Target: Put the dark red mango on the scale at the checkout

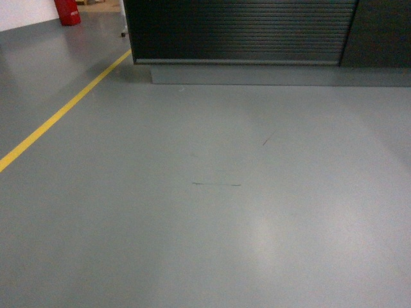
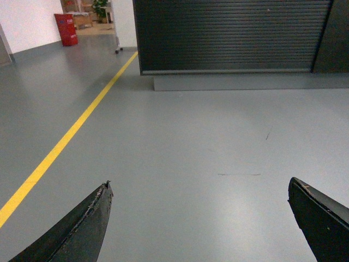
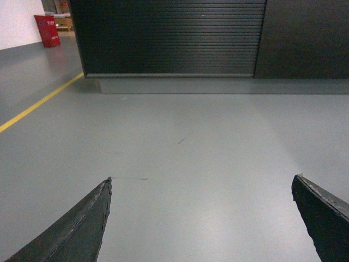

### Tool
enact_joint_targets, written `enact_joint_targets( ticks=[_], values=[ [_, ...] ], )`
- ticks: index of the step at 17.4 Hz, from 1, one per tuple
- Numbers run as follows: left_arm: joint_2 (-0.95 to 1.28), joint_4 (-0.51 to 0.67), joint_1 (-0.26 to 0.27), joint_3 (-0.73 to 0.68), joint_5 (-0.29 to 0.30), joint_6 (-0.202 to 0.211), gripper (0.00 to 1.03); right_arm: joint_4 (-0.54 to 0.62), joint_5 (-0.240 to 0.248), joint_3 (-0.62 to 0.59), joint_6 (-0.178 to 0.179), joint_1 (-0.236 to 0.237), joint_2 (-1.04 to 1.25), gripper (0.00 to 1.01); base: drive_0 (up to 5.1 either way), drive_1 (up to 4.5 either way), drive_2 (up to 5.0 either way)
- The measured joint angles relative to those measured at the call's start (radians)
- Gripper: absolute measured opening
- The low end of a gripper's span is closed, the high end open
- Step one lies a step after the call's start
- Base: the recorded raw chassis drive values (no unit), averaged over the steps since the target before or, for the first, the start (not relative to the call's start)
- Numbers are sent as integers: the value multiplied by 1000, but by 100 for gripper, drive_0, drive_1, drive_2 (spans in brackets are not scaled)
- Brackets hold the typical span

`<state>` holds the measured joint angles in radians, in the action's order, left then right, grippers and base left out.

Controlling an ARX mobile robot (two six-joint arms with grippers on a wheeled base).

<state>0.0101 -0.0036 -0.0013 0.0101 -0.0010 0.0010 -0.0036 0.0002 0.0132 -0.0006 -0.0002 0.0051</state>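
Approach step: checkout (image 1: 237,29) ribbed front at top of frame, grey floor (image 1: 205,212) between. My left gripper (image 2: 199,218) & right gripper (image 3: 202,218) jaws spread wide, holding nothing. No mango/scale in sight. Next, prob: drive closer, locate mango.

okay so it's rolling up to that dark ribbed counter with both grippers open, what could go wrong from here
1. Neither the left gripper nor the right gripper holds anything, and no mango or scale shows in any view, so it may arrive with nothing to place.
2. The checkout has a dark front jutting out over its grey plinth; the base could bump it.
3. Drifting left would cross the yellow line.
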Motion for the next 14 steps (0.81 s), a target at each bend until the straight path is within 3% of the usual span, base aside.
enact_joint_targets(
  ticks=[14],
  values=[
    [0,0,0,0,0,0,98,0,0,0,0,0,0,98,0,0,0]
  ],
)
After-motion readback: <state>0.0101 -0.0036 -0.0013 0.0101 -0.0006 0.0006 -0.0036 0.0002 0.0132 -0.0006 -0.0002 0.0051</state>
